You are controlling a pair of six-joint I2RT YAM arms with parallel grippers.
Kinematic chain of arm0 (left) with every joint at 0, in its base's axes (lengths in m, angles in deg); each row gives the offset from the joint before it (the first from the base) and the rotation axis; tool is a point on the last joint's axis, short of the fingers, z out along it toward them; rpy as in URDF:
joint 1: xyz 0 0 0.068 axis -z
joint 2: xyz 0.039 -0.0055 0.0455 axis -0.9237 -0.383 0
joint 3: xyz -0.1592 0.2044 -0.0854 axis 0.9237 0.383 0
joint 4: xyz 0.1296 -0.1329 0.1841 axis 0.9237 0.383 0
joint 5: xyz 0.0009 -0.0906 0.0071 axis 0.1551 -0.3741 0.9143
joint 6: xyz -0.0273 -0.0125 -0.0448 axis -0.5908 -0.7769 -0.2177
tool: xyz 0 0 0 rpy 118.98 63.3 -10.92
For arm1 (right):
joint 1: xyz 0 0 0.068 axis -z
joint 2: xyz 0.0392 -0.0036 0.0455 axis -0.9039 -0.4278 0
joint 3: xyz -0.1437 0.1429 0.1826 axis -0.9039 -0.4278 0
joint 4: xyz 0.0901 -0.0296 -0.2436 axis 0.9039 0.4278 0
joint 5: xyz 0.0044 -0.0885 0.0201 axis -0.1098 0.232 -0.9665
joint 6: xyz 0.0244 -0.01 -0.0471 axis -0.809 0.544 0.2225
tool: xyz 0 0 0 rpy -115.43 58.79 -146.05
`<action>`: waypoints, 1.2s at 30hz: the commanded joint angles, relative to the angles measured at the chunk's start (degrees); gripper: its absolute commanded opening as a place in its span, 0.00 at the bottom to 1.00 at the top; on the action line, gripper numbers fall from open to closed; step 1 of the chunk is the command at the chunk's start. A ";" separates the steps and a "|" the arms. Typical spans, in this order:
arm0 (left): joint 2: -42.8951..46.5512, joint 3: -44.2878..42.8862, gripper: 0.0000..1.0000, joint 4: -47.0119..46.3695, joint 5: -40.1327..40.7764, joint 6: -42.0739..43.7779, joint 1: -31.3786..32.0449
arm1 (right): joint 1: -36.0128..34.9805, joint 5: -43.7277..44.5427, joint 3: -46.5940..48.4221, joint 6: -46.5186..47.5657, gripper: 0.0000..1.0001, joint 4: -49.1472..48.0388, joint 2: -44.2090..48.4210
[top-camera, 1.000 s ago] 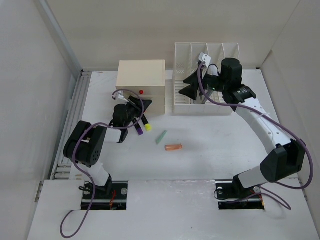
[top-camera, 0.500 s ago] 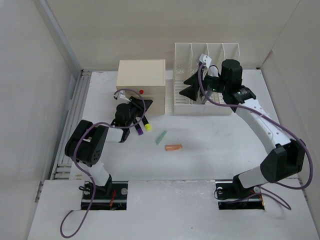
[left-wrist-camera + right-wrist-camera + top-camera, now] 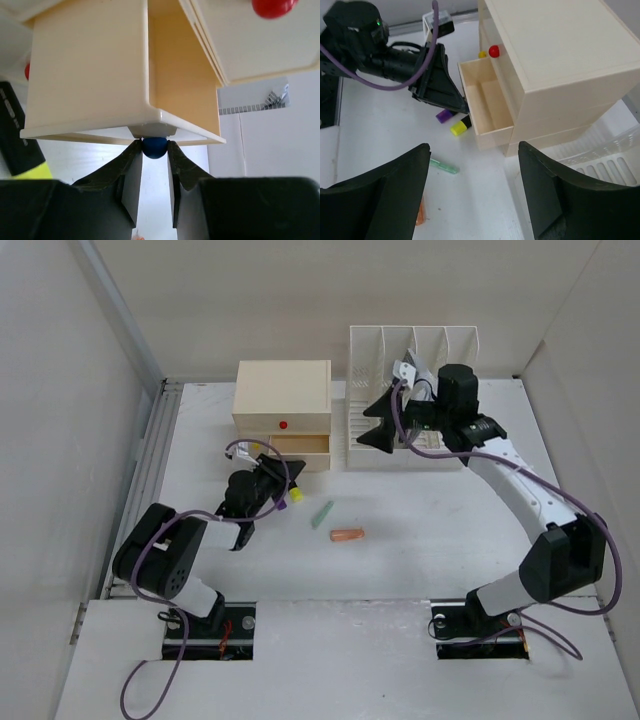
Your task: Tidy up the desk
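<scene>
White and matte, the wide rectangular desk [image 3: 450, 510] lies under both arms. On its far side we see a cream drawer box [image 3: 282, 390] and, just beside it on the right, a white slotted file rack [image 3: 362, 350].

The right gripper [image 3: 380, 423] hangs above the desk in front of the rack. Its jaws are spread wide, with nothing between them.

The left gripper [image 3: 154, 150] sits low over the desk, in front of the box. Its two fingers are pinched on the small round blue knob [image 3: 154, 146] of a cream drawer [image 3: 485, 107] that stands part way out of the box, below the drawer with the red knob [image 3: 493, 51].

On the desk by this gripper lie a yellow-capped marker [image 3: 461, 126] and a purple-capped one [image 3: 444, 115]. Nearer the middle lie a thin green stick [image 3: 322, 513] and a short orange piece [image 3: 348, 535].
</scene>
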 commanded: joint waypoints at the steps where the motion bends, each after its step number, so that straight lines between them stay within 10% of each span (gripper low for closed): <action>1: 3.47 2.90 0.11 -1.39 -0.34 0.01 0.97 | -0.85 -3.86 2.27 12.76 0.77 5.46 -2.58; 8: 6.46 4.49 0.16 0.72 0.19 0.01 1.50 | -9.27 6.83 5.36 34.75 0.75 20.33 -9.44; 14: 10.06 5.71 0.75 2.73 0.19 2.03 1.50 | -17.46 18.01 4.49 42.83 0.73 21.92 -10.67; 20: 25.52 5.72 0.83 16.08 4.31 7.39 3.69 | -20.28 21.54 2.11 47.15 0.69 20.60 -10.67; 24: 39.31 5.10 0.59 28.73 8.79 8.98 4.92 | -21.86 25.66 -0.61 52.68 0.67 21.13 -11.20; 26: 48.07 4.32 0.14 37.60 13.45 9.59 4.92 | -23.53 27.07 -1.23 54.18 0.66 20.60 -11.82; 28: 53.20 1.52 0.01 44.19 18.53 11.69 4.92 | -24.23 27.60 -1.85 56.12 0.64 21.21 -13.74; 36: 66.84 -11.41 0.00 62.95 22.79 23.03 5.45 | -30.03 31.47 -0.63 57.35 0.59 21.75 -20.07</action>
